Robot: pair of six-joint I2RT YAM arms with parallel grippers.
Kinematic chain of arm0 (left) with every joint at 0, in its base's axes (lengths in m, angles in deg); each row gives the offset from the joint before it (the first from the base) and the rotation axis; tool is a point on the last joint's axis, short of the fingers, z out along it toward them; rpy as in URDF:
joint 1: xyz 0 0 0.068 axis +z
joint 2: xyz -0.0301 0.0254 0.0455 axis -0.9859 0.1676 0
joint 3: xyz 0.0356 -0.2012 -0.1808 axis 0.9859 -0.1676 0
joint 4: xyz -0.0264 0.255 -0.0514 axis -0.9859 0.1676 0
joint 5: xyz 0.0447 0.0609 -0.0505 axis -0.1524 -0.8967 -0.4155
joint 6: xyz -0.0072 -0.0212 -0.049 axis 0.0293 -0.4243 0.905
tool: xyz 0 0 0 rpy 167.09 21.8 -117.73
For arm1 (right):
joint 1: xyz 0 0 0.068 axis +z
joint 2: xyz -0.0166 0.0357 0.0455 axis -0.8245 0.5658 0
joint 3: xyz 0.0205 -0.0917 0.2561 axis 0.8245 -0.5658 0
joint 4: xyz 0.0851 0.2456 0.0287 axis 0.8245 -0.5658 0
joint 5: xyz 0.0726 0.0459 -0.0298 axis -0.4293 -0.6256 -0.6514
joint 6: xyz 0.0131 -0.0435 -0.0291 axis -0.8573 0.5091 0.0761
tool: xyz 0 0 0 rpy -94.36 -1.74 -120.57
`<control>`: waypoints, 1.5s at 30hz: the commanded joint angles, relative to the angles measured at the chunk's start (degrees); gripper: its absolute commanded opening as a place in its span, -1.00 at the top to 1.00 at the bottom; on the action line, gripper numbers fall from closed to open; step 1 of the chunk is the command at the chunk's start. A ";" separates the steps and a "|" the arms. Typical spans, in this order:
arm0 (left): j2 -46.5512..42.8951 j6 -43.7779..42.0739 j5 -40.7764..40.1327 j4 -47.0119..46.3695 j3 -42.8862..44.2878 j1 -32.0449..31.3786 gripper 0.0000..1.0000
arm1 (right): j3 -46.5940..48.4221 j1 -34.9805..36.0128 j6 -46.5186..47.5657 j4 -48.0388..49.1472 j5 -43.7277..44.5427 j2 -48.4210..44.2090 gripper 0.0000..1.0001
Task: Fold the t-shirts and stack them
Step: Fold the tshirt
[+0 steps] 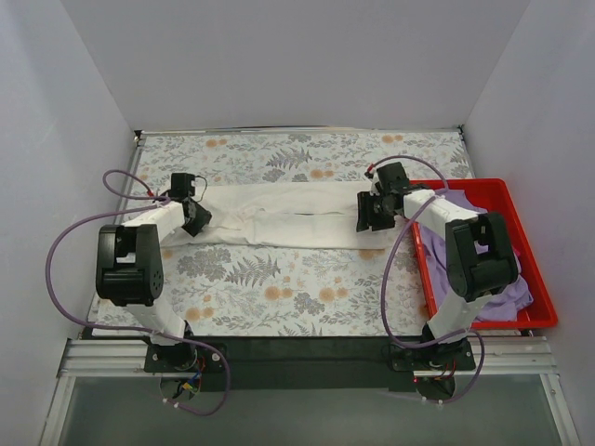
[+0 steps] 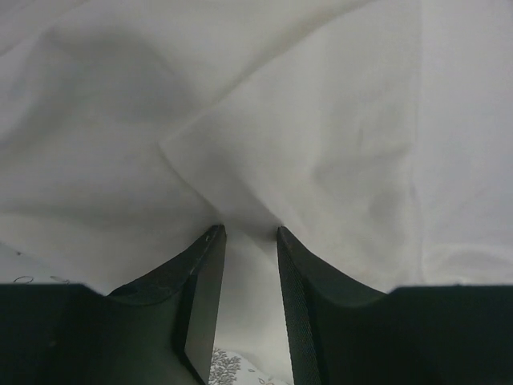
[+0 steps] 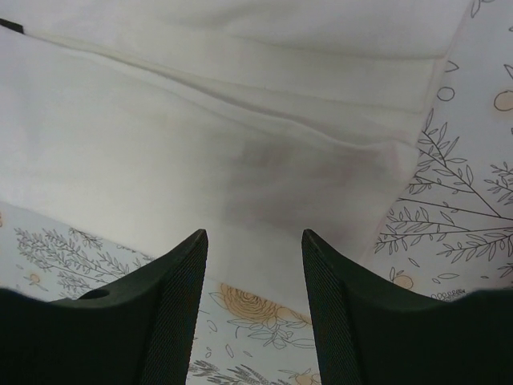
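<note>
While the white t-shirt (image 1: pixel 284 216) lies in a long folded strip, left pincer (image 2: pixel 250 230) gapes narrowly, right pincer (image 3: pixel 255 233) wider, both empty. The lavender t-shirt (image 1: pixel 509 295) sits in the red bin (image 1: pixel 483 183).

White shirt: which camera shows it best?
The top view: the whole white shirt lies folded in a long strip across the table. Both wrist views show only close-up patches of its cloth.

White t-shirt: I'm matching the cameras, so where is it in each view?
Top external: the white t-shirt lies as a long band across the middle.
Left wrist: the white t-shirt fills nearly the whole picture.
Right wrist: the white t-shirt covers the upper left and centre.
Shared landmark: the floral tablecloth beneath it.
</note>
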 commanded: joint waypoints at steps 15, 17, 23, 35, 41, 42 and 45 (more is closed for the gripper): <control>11.75 -9.44 -2.73 5.19 11.65 8.11 0.25 | -7.86 0.08 -0.69 -6.56 9.00 -0.01 0.01; 8.69 -8.05 -1.94 6.08 11.57 8.02 0.20 | -6.37 0.69 -0.24 -7.35 8.91 -1.42 0.01; 0.69 -5.67 -2.64 9.24 12.01 8.02 0.06 | 2.76 2.89 1.78 -8.32 7.15 -4.32 -0.01; 5.85 -6.01 -3.87 8.36 10.87 8.02 0.02 | 4.63 6.05 4.68 -8.06 7.06 2.18 -0.01; 13.23 -6.71 -4.83 8.89 15.96 8.02 0.05 | -1.60 8.25 5.38 -8.06 6.46 2.89 -0.01; 14.29 -6.98 -5.10 8.98 16.84 8.02 0.05 | -2.83 8.60 5.47 -8.14 5.84 2.54 -0.01; 18.33 -9.34 -6.59 8.98 20.26 8.02 0.05 | -7.67 11.15 5.47 -9.80 2.94 0.78 -0.01</control>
